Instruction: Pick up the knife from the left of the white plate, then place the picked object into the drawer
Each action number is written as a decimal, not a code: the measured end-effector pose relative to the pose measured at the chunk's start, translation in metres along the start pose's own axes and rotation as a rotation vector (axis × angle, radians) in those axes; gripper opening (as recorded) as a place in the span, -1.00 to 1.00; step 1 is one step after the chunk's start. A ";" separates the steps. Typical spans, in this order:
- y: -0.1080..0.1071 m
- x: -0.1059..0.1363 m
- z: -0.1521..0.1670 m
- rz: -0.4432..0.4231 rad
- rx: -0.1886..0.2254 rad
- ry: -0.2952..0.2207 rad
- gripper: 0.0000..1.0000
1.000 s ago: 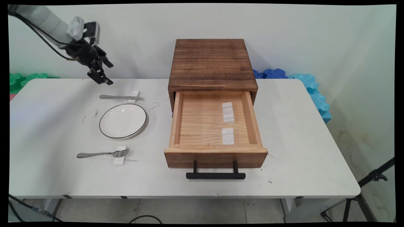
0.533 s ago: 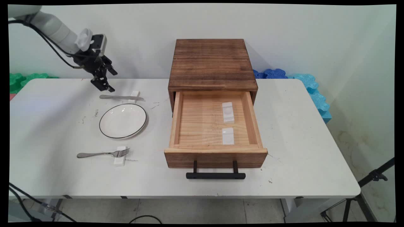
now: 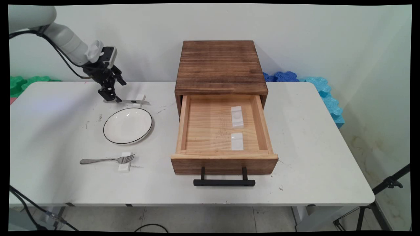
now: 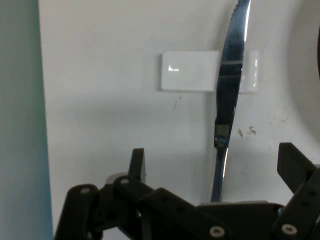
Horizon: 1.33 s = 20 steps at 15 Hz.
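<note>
Jaws spread apart, black gripper (image 3: 111, 97) low over the handle of a table knife (image 3: 131, 101) propped on a white rest (image 3: 140, 97) on the counter (image 3: 311, 137), white plate (image 3: 128, 126) just nearer, fork (image 3: 106, 160) nearer still, open wooden drawer (image 3: 223, 131) to the right; hand view, fingers (image 4: 137, 162) straddling the knife (image 4: 230, 95), nothing gripped.

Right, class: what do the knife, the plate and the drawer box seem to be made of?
Knife: polished metal, likely steel, given its mirror-like glints.
Plate: glossy white with a dark rim line, probably glazed ceramic.
Drawer box: wood with visible grain, dark-stained on top; the open drawer looks like pale unstained wood.
</note>
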<state>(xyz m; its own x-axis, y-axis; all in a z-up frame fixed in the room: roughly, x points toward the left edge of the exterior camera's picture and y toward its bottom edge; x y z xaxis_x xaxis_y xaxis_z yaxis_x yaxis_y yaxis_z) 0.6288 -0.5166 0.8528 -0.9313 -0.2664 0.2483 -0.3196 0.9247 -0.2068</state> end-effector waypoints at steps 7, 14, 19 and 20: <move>-0.007 0.000 0.025 0.043 -0.018 -0.004 1.00; -0.010 0.001 0.039 0.064 -0.026 -0.003 -1.00; -0.006 0.001 0.044 0.070 -0.036 -0.001 -1.00; -0.006 0.002 0.045 0.072 -0.039 -0.001 -1.00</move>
<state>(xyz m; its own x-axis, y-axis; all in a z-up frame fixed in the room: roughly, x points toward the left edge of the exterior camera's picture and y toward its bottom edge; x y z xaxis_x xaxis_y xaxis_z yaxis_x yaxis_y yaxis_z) 0.6206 -0.5348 0.8124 -0.9519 -0.1991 0.2331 -0.2449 0.9513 -0.1874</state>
